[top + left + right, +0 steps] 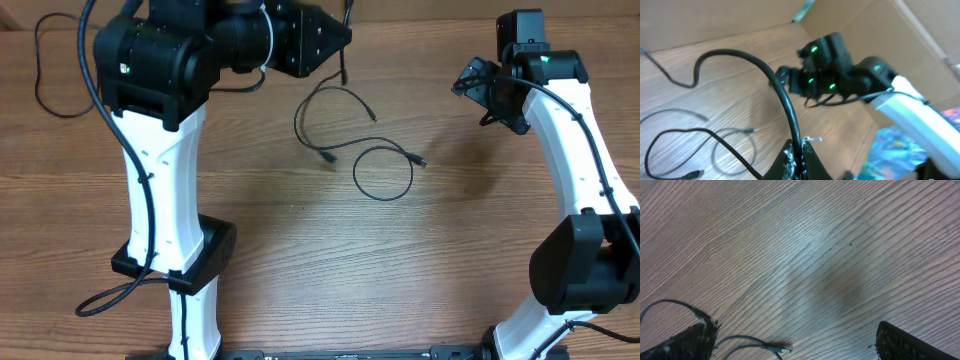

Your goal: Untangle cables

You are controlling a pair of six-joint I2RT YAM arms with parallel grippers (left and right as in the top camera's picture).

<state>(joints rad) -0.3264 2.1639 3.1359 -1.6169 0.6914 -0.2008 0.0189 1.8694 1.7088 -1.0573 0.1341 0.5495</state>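
Done so far: judging by the layout, one cable is lifted clear of the other, and no knotted coil shows anywhere on the table [300, 260].
Left to do: the one cable lying mid-table loops back on itself at one end, so it probably needs drawing straight.
Far-left cord: a thin cord [40, 70] loops beside the left arm. I cannot tell whether it is a loose cable or arm wiring.
Left gripper [801, 155]: clenched on the held cable [775, 85], raised over the far middle of the table.
Arc of the lying cable [305, 110]: lies flat in an open curve, just right of the left gripper.
Looped end of the same cable [412, 155]: lies flat in one round loop, right of the arc, with its tip pointing right.
Right gripper [795, 330]: fingers spread wide and grasping nothing, hovering well right of the cables.
Count of cables: two certain, one held and one lying, plus the doubtful cord.
Count of grippers: two.
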